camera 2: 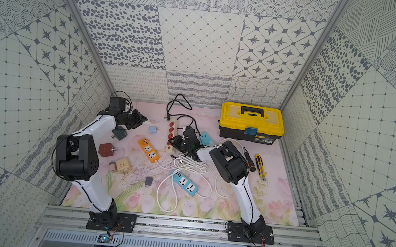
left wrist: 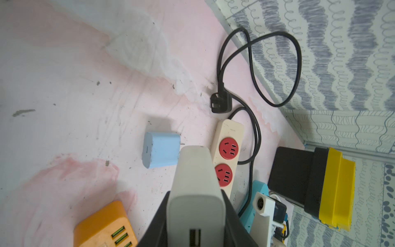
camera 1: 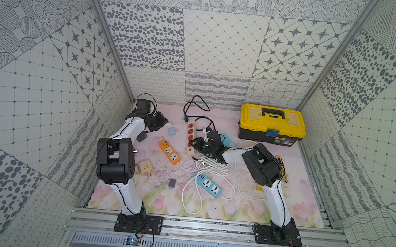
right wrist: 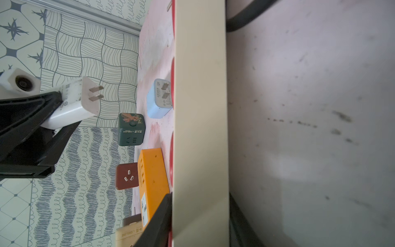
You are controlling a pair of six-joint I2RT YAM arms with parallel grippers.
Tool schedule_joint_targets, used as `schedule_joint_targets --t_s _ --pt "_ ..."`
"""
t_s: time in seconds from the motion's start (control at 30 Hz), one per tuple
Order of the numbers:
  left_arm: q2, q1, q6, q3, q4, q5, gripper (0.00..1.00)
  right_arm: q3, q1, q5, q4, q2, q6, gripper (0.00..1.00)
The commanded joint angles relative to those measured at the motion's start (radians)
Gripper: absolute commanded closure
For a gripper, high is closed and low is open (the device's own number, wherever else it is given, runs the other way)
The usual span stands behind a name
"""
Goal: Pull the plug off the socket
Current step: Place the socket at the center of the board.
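The white plug [right wrist: 74,100] is out of its socket and held in the air, to the left of the cream power strip [camera 1: 190,135] and clear of it. The left gripper [right wrist: 64,111] is clamped across the plug's body at the back end. The two flat prongs stick out bare in front, pointing right, towards the strip.

The plug's long axis runs straight out of the jaws, crosswise to the strip, whose own length runs from near to far. In the left wrist view the two red sockets that show are empty.

The right gripper [right wrist: 199,203] straddles the near end of the strip, with one jaw over the socket face and the other underneath, holding it in place.

By my reading the pull itself is finished. What remains is to set the plug down and let go of the strip. The left arm is the one placed for that.

A blue adapter [left wrist: 160,149] lies on the mat between the plug and the strip, just past the plug's tip. The plug is better lowered on the left of it, well apart from the strip.
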Motion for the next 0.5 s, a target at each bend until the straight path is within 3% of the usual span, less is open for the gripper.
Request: schedule_joint_targets --t_s 0.0,0.17,0.47 --pt "0.038 0.025 -0.143 0.014 0.196 -0.021 1.00 0.009 0.007 -0.008 -0.090 -0.003 0.028 0.52" --pt "0.131 0.025 -0.220 0.073 0.264 -0.030 1.00 0.023 0.006 0.018 -0.157 -0.051 0.022 0.38" --pt "0.235 0.027 -0.209 0.130 0.313 -0.056 1.00 0.038 0.003 0.106 -0.392 -0.167 -0.136 0.17"
